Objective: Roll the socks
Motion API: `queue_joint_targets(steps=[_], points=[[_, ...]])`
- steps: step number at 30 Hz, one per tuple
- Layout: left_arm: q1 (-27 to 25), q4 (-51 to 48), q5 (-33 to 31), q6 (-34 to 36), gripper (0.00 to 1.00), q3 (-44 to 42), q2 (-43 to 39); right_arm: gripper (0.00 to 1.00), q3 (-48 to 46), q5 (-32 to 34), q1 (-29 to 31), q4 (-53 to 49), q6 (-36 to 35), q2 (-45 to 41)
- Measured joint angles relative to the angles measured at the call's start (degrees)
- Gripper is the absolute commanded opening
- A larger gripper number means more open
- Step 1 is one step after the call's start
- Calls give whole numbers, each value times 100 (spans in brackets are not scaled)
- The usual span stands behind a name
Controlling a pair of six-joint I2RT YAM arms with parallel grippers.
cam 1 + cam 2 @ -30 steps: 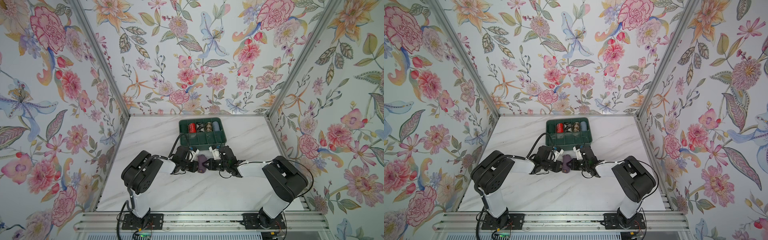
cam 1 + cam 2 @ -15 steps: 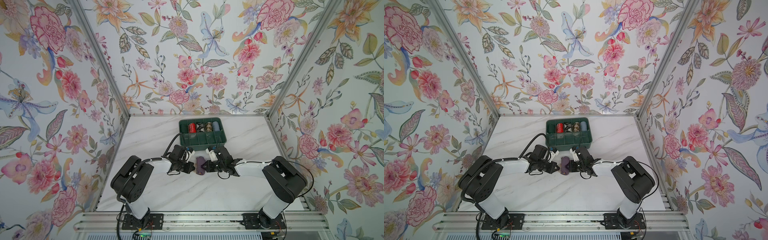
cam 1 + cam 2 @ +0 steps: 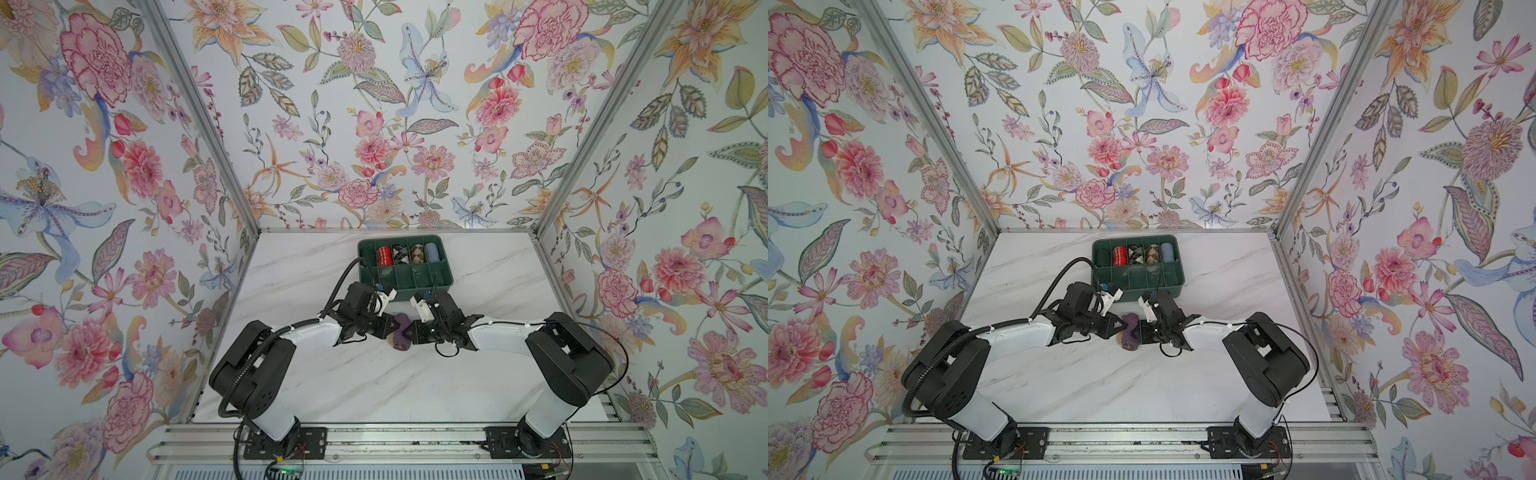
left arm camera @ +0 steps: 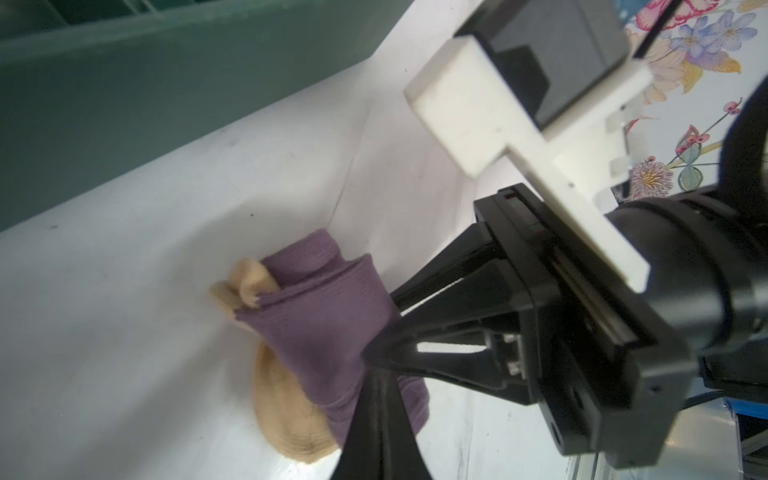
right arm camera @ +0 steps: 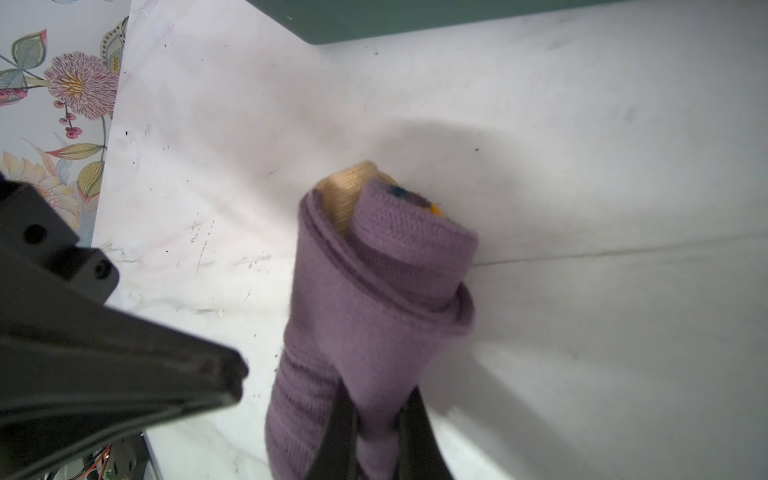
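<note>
The socks (image 3: 400,332) lie as a loose purple roll on the counter (image 3: 374,386), midway between its side edges and near the front wall of the green bin (image 3: 405,283). The knit looks soft and light (likely to spring open if let go), so it wants a pinch across the outer wrap. The right fingers (image 5: 338,436) are clamped on that wrap. The left fingers (image 5: 199,374) are together, empty, just beside the roll.

Green divided bin (image 3: 419,287) with four rolls (image 3: 401,254) on white marble table (image 3: 374,386).
</note>
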Motion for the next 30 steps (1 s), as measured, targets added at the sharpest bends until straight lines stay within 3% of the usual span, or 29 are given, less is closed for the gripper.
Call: queue_joint_targets(steps=[16, 25, 30], points=[[-129, -120, -39, 157, 0, 188, 588, 1, 109, 42, -2, -238, -57, 4], [-17, -35, 98, 273, 0, 184, 723, 32, 118, 85, -20, -328, -52, 4], [26, 125, 203, 310, 0, 114, 748, 39, 109, 74, -96, -398, -37, -24]])
